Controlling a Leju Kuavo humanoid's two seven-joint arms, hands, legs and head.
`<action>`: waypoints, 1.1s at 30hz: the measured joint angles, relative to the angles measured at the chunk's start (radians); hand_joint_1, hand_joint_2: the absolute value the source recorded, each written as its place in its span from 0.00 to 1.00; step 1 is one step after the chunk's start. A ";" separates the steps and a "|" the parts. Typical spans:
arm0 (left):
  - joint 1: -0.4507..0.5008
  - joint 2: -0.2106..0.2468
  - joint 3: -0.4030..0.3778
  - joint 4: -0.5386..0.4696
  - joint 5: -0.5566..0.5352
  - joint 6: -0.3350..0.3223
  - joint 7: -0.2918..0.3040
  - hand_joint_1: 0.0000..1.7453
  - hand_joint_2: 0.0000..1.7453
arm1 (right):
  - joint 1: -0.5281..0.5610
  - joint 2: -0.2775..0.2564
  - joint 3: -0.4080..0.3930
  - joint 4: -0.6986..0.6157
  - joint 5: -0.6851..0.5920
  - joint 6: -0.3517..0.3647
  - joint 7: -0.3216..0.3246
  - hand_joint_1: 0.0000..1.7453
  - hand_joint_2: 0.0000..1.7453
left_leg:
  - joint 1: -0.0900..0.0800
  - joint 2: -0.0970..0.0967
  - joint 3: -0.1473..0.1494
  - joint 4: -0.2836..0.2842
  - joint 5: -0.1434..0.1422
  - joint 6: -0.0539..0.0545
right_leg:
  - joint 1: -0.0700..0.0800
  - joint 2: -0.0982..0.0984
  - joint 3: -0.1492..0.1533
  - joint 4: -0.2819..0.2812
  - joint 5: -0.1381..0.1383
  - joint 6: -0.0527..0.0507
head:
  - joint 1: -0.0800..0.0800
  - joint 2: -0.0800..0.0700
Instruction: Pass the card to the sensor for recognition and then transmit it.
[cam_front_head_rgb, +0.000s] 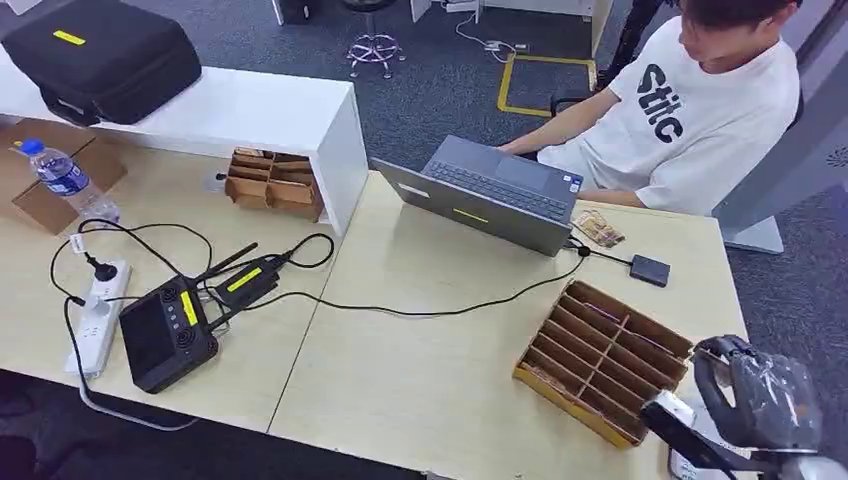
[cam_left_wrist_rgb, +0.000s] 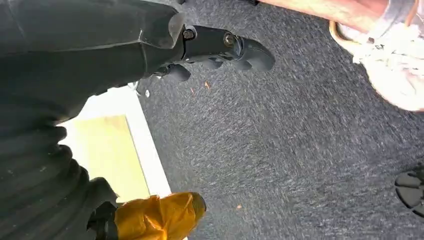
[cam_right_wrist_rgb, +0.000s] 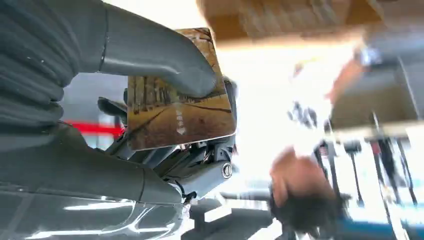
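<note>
The right hand (cam_right_wrist_rgb: 165, 115) is clamped on the card (cam_right_wrist_rgb: 180, 107): in the right wrist view the thick thumb presses across the card's printed face and the darker fingers back it from behind, so the card stands pinched between them. In the head view the same hand (cam_front_head_rgb: 745, 400) sits low at the near right corner of the table (cam_front_head_rgb: 420, 390), just beside the near end of the cardboard divider tray (cam_front_head_rgb: 600, 360).

The likely sensor is the flat pale device at the near right corner of the table, under the right hand and across from the person (cam_front_head_rgb: 700, 110) who sits at the laptop (cam_front_head_rgb: 490, 190) on the far side. A few more cards (cam_front_head_rgb: 598, 228) lie by the laptop, well away from the hand.

The left hand (cam_left_wrist_rgb: 220, 50) hangs beside the robot over the dark carpet, its fingers loosely curled with nothing in them.

As I judge it, the pick-up is done and the card is secure, and it is right at the sensor. What remains is mainly to carry the card away from the device and hand it on, presumably to the person. So the task looks to be past the middle.
</note>
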 joint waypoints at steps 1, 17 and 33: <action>-0.001 -0.001 0.000 0.000 -0.006 -0.001 0.000 0.00 1.00 | -0.032 0.009 0.007 -0.009 0.020 0.001 0.003 1.00 1.00 | 0.000 0.000 0.000 0.000 0.000 0.000 | 0.000 0.000 0.000 0.000 0.000 0.000 | 0.000 0.000; -0.035 0.005 -0.022 0.000 -0.047 -0.048 -0.012 0.00 1.00 | -0.726 0.157 0.325 0.356 0.155 0.148 0.086 1.00 1.00 | 0.001 -0.002 0.000 0.000 0.005 -0.001 | 0.000 -0.001 0.000 0.001 0.005 -0.001 | 0.000 0.000; -0.042 0.013 -0.126 0.000 -0.047 -0.063 -0.024 0.00 1.00 | -1.105 0.391 0.446 0.953 0.191 0.198 0.144 1.00 1.00 | 0.001 0.001 -0.002 0.000 0.006 -0.002 | 0.001 0.002 -0.003 0.002 0.006 -0.002 | 0.000 0.000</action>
